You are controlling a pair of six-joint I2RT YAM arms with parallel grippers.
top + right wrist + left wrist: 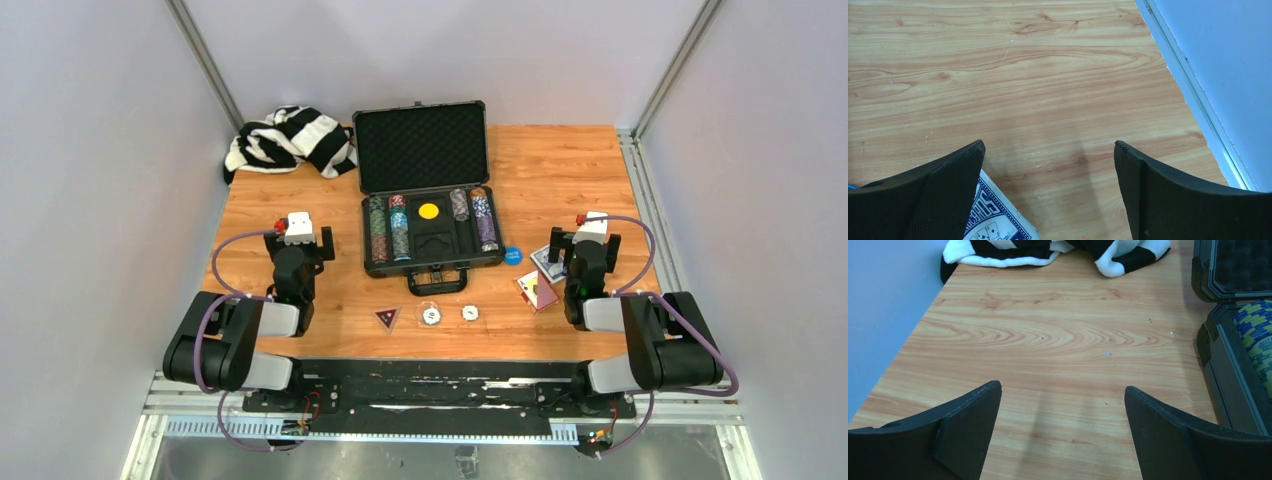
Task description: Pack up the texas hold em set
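The black hard case (425,190) lies open at the table's middle, foam lid up, with several chip stacks (388,228) and a yellow disc (429,211) inside; its left wall shows in the left wrist view (1230,370). A blue disc (513,256), two card decks (547,262) (537,290), two pale round discs (431,315) (470,312) and a dark triangle piece (387,318) lie on the table. My left gripper (1063,405) is open and empty, left of the case. My right gripper (1048,160) is open and empty over a blue card deck (993,220).
A black-and-white striped cloth (290,140) lies bunched at the back left corner, also in the left wrist view (1058,252). Grey walls enclose the table on three sides; a metal rail (1193,95) runs along the right edge.
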